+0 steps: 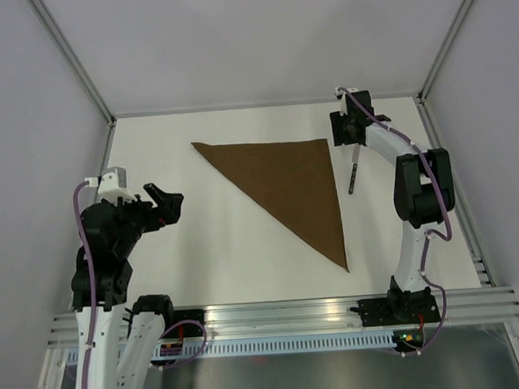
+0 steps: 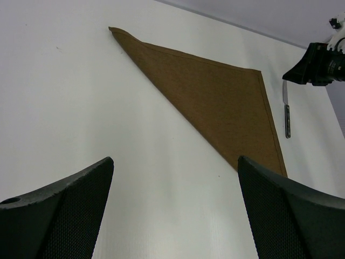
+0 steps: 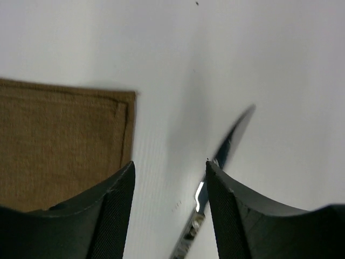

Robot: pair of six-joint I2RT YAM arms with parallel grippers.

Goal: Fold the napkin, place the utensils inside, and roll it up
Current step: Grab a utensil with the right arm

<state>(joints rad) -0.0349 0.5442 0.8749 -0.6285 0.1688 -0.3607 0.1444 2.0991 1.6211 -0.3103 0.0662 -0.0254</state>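
Knife (image 1: 353, 173) just R of napkin (image 1: 294, 188), long axis near-far, blade far.

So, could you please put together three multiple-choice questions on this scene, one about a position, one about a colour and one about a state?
1. Where is the knife relative to the napkin?
A) lying on top of it
B) on the table beside its right edge, not touching
C) wrapped inside it

2. What colour is the napkin?
A) white
B) brown
C) blue

3. How is the left gripper?
A) shut on the knife
B) shut on the napkin
C) open, holding nothing

Answers:
1 B, since the top view shows a strip of bare table between the knife and the cloth.
2 B, since the cloth is plain brown in every view.
3 C, since the left wrist view shows its fingers wide apart with nothing gripped between them.
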